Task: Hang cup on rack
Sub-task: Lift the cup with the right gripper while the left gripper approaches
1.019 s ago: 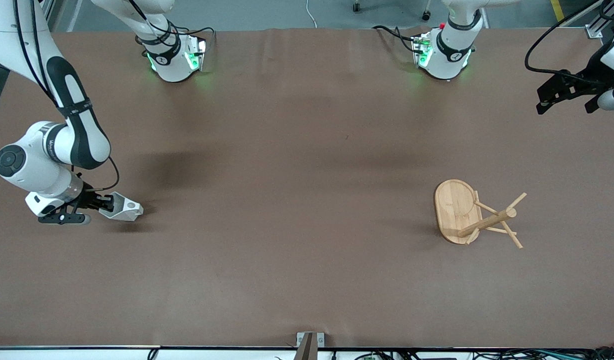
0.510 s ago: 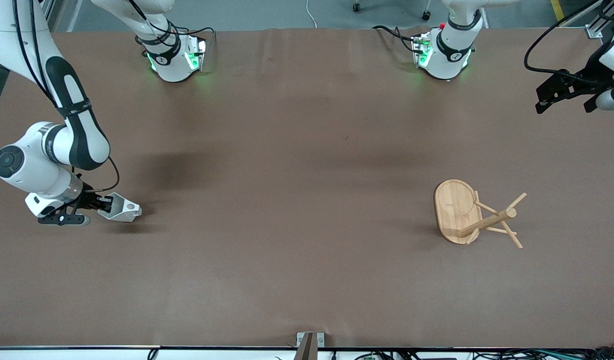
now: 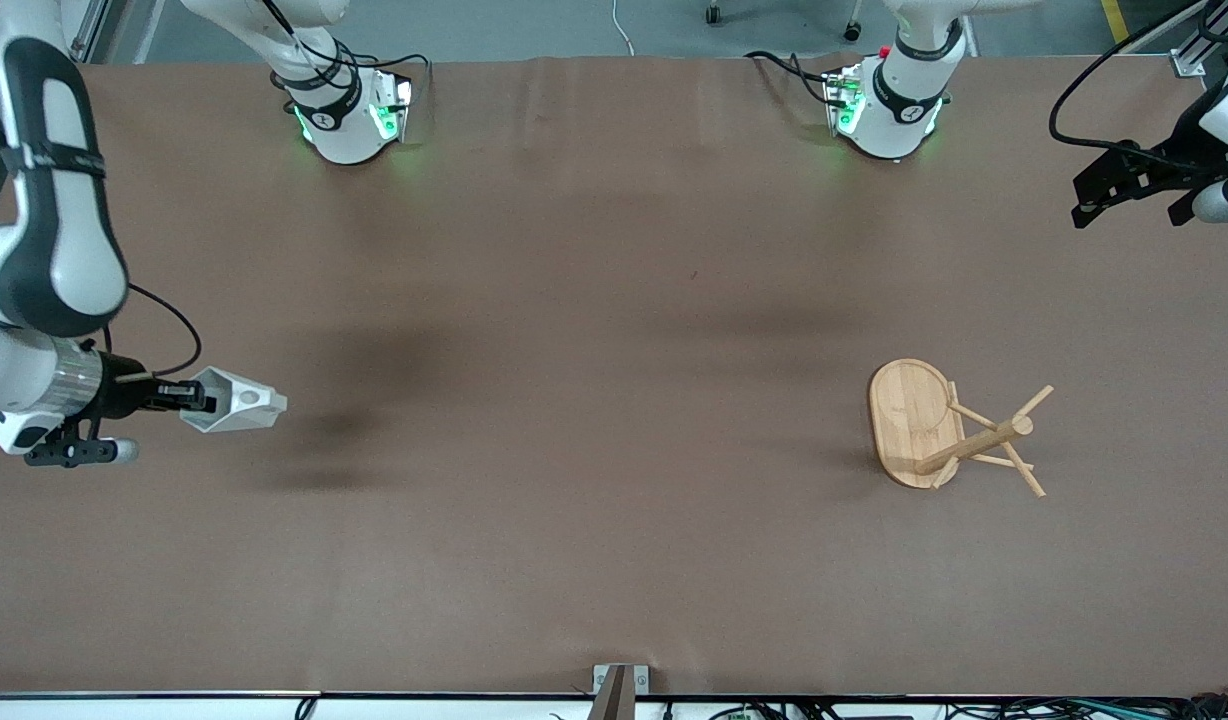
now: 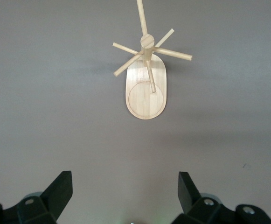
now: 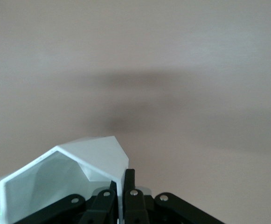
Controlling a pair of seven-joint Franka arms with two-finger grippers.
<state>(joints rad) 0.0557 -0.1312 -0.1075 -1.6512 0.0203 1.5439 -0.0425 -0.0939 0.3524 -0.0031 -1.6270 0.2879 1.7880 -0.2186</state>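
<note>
The white faceted cup [image 3: 232, 401] hangs upright in my right gripper [image 3: 196, 399], lifted above the table at the right arm's end, with its shadow on the cloth below. In the right wrist view the fingers [image 5: 128, 179] pinch the cup's wall [image 5: 74, 170]. The bamboo rack [image 3: 949, 430] stands toward the left arm's end, with an oval base, a central post and several slanting pegs; it also shows in the left wrist view [image 4: 146, 79]. My left gripper [image 4: 125, 186] is open and empty, held high over the table's edge at the left arm's end, where the arm waits.
The brown cloth table [image 3: 594, 400] is bare between the cup and the rack. Both arm bases [image 3: 349, 110] stand along the edge farthest from the front camera. A small metal bracket [image 3: 619, 680] sits at the nearest edge.
My right gripper has lifted the cup off the table and points nearly straight down; the cup's shadow has separated from it. The left arm and the rack have not moved.
</note>
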